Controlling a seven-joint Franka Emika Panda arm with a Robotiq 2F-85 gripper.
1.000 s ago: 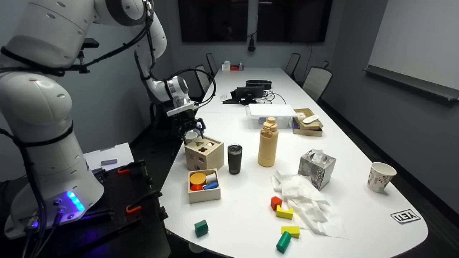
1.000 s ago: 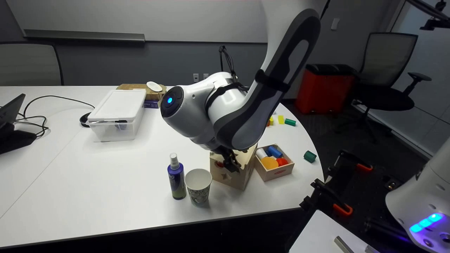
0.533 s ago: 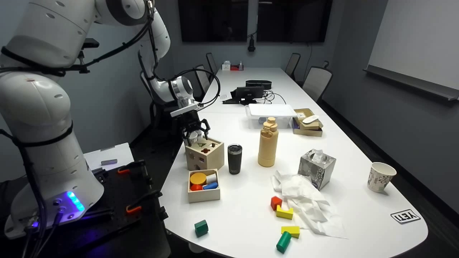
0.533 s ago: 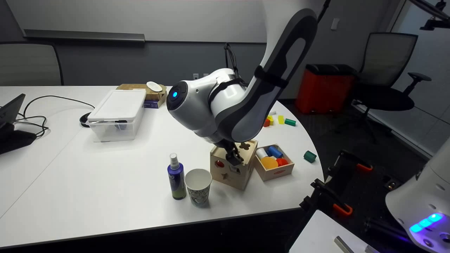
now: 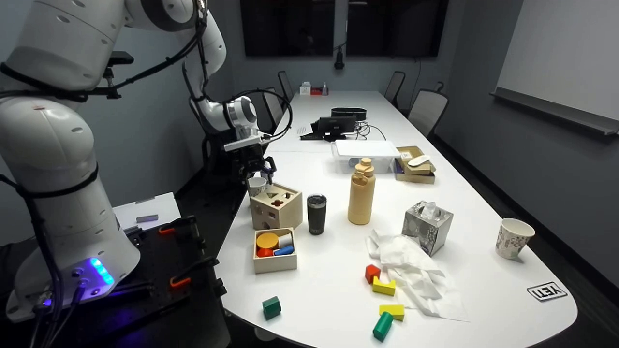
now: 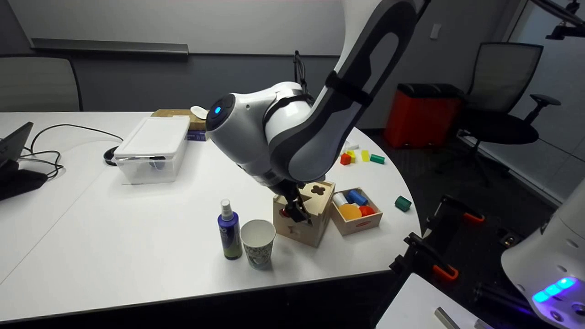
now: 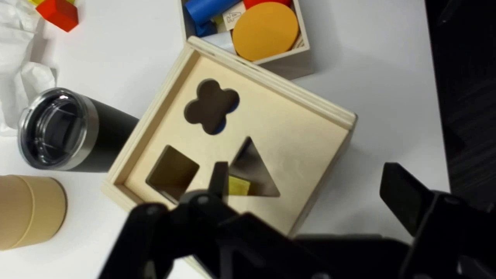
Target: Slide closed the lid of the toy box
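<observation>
The toy box [image 7: 271,83] stands on the table; it also shows in both exterior views [image 5: 285,215] [image 6: 304,237]. The lid [image 7: 300,135], a light-wood panel with clover, square and triangle cutouts, lies in its top between raised rims. In the wrist view its right edge looks about even with the box side. A round hole in the lid is not in view. My gripper [image 7: 310,190] is open and empty. In the wrist view its left fingertip overlaps the lid beside the triangle, and its right fingertip is past the box edge. I cannot tell whether it touches. It also shows in both exterior views [image 5: 259,178] [image 6: 299,214].
A tray of coloured blocks [image 7: 285,68] and a black tumbler [image 7: 112,133] stand close beside the box. A paper cup [image 6: 258,244] and a spray bottle [image 6: 230,235] stand on another side. A tan bottle [image 5: 361,198] is farther off. The table edge runs near the box.
The lid has slid slightly toward the tumbler and block tray. My gripper moved that way with it, then drew back toward the paper cup. It stays open.
</observation>
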